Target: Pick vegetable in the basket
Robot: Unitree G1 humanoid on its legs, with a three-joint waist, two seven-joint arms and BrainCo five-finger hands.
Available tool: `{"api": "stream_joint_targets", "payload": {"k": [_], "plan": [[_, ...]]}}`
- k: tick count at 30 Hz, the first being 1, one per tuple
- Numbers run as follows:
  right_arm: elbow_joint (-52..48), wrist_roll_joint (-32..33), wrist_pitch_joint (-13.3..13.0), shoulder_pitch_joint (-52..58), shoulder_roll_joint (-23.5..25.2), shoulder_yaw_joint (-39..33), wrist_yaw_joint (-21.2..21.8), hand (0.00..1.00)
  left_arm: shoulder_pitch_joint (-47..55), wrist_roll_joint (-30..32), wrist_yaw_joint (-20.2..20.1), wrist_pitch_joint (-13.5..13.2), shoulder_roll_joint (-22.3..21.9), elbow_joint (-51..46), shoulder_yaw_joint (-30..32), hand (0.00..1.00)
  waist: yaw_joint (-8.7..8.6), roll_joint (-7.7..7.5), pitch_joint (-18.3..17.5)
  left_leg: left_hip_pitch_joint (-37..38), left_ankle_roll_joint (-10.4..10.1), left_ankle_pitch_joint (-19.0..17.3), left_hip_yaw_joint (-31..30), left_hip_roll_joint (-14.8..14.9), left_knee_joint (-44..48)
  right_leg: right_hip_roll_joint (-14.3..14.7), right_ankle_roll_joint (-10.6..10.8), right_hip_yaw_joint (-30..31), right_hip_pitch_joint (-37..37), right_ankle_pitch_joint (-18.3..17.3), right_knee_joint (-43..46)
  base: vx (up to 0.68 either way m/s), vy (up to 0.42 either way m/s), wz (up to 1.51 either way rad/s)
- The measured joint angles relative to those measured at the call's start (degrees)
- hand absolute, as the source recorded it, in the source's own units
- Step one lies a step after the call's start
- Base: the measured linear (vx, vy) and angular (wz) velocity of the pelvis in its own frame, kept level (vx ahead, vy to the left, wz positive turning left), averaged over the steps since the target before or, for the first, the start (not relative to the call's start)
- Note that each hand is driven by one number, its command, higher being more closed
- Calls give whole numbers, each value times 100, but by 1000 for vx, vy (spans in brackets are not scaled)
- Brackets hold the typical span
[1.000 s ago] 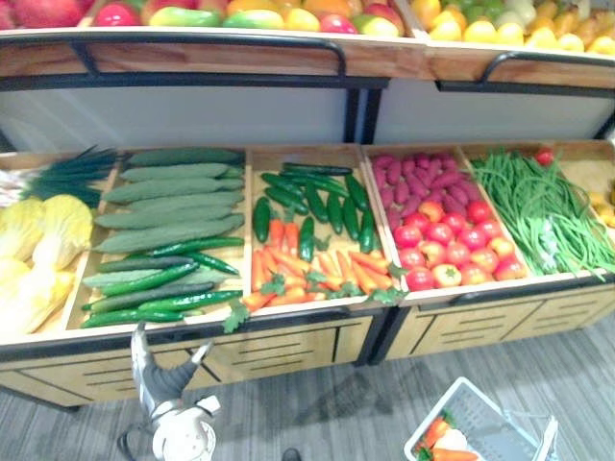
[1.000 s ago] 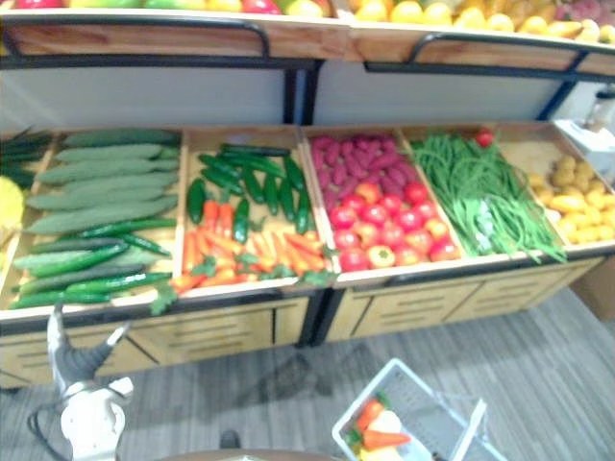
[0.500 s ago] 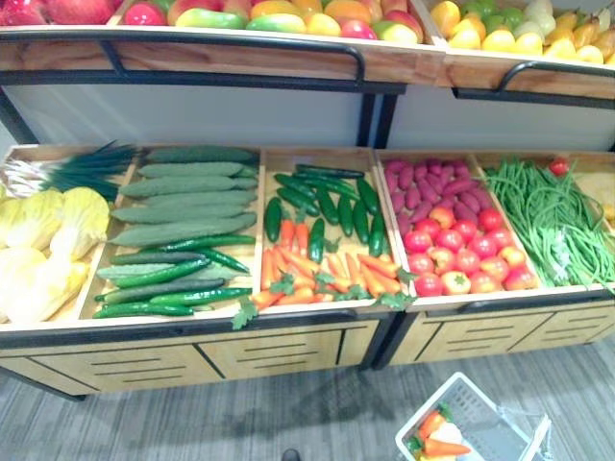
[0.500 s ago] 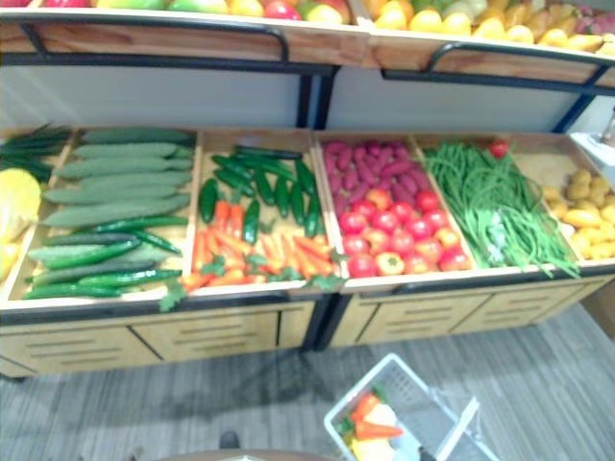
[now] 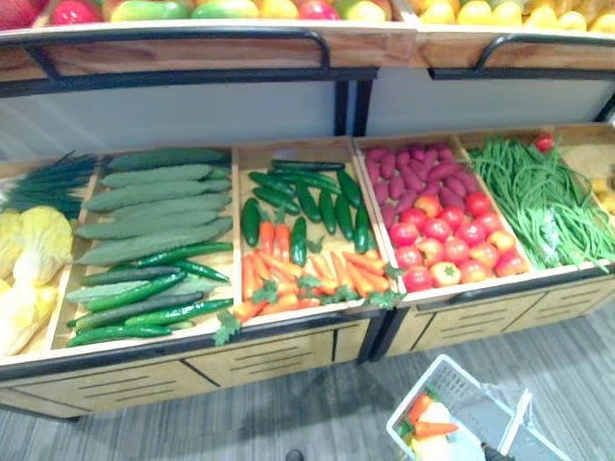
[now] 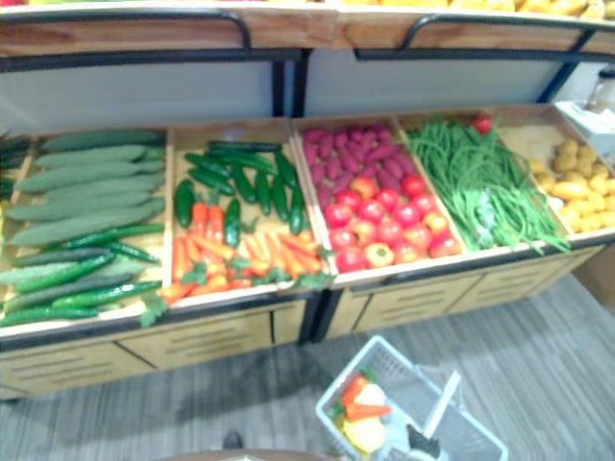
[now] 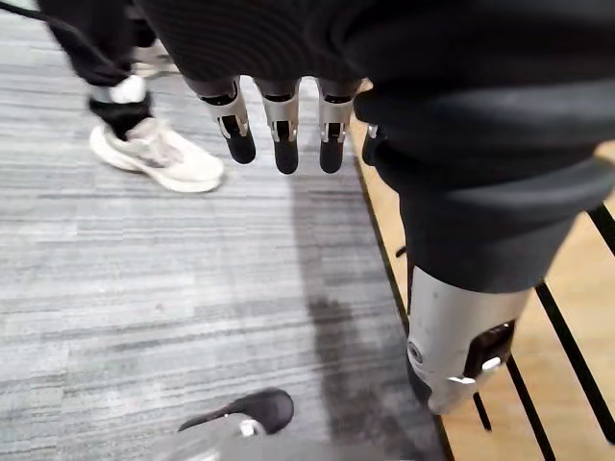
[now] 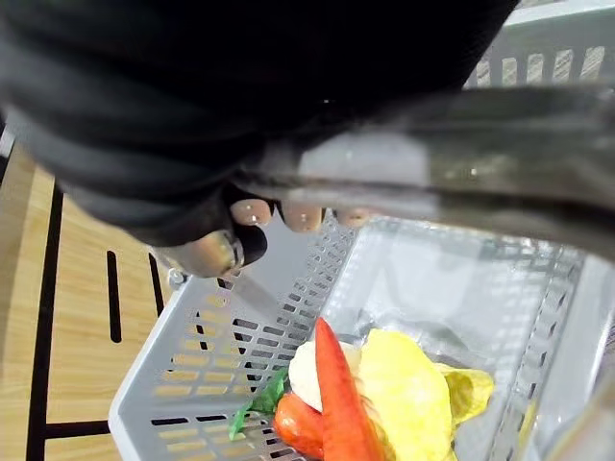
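My left hand (image 7: 279,125) has sunk low beside the stand (image 5: 279,357), fingers straight and empty, so it is the free one for the carrots (image 5: 279,269) lying roughly front to back up in the middle bin, while rightward my right hand (image 8: 207,254) clasps the handle (image 8: 461,182) of the basket (image 8: 183,375).

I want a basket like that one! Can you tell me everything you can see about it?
The basket is pale grey plastic with slotted walls and a bar handle. It is low before the vegetable stand, on the robot's right, with the right robot hand curled round the handle. Inside lie orange carrots, a yellow leafy vegetable and something white.
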Motion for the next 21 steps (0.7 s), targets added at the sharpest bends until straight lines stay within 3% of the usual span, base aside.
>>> {"api": "stream_joint_targets", "payload": {"k": [3,5,7,8,10,11,14,18,20,21], "plan": [[-236,3,-14,-9,25,4,31,100,-175,177,-157,-3,137,107,-313,0,-29,62,142,-198,57,-400,275,274,670,45,-8,406,-320,106,354,-41,84,-61],[-502,30,-27,-7,133,56,32,100,-260,177,-148,-1,207,184,-434,0,-3,129,151,-334,92,-595,664,551,923,187,-140,733,-702,537,399,-81,166,-126],[-721,150,-73,-47,243,345,60,100,-423,197,-145,35,205,222,-400,0,19,311,238,-269,358,-546,1588,855,755,455,-360,636,-906,1455,-239,-171,271,-175],[-743,205,-73,-87,242,415,81,100,-457,215,-149,40,216,188,-391,0,17,281,327,-169,399,-536,1766,865,700,321,-502,277,-971,1223,277,-158,213,-154],[-752,225,-97,-114,132,483,110,100,-457,220,-171,59,239,194,-408,0,-66,311,439,35,477,-559,2429,864,587,-233,-655,-592,-1011,400,1798,-94,185,-153],[-619,223,-89,-168,53,532,158,100,-446,214,-178,63,246,196,-409,0,-90,295,445,120,489,-560,2792,878,546,-492,-676,-885,-859,275,2390,-91,161,-151],[-217,187,-70,-256,-9,595,216,100,-441,167,-255,83,306,195,-435,0,-128,257,426,313,492,-559,3606,962,574,-883,-704,-1081,-282,253,2977,-83,28,-143],[-74,178,20,-370,-46,591,249,100,-403,156,-368,88,372,189,-432,0,-118,242,391,315,524,-568,4619,1344,880,-1040,-508,-1367,97,389,2442,-103,-221,-155],[5,180,55,-401,-213,579,248,100,-362,156,-382,95,325,198,-458,0,-123,392,347,188,581,-452,4985,1648,1038,-625,24,-1486,52,24,1486,-147,-431,-137],[54,180,80,-390,-286,576,245,100,-346,155,-380,96,302,203,-460,0,-116,401,339,149,601,-402,5003,1691,1033,-501,88,-1482,73,-22,1284,-158,-412,-120]]}}
